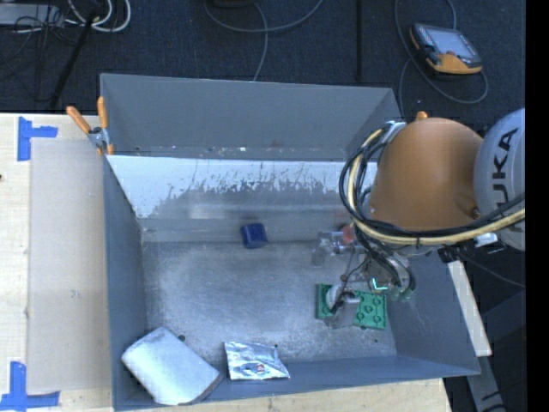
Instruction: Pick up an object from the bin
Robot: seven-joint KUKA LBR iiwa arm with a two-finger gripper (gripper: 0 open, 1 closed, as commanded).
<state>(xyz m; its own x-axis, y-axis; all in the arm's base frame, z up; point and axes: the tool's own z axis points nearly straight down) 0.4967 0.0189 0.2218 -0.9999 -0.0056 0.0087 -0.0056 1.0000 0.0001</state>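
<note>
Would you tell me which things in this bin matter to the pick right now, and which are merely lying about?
Job in hand:
gripper, low at the right of the grey bin
green dotted flat piece, lying right at the gripper

Lying about:
small blue block, near the back wall
white packet, front-left corner
crinkled silvery packet, at the front beside it

The arm's gripper [342,302] hangs low over a flat green piece [372,313] at the right of the grey bin [214,127], a small blue block [253,234] well apart.
</note>
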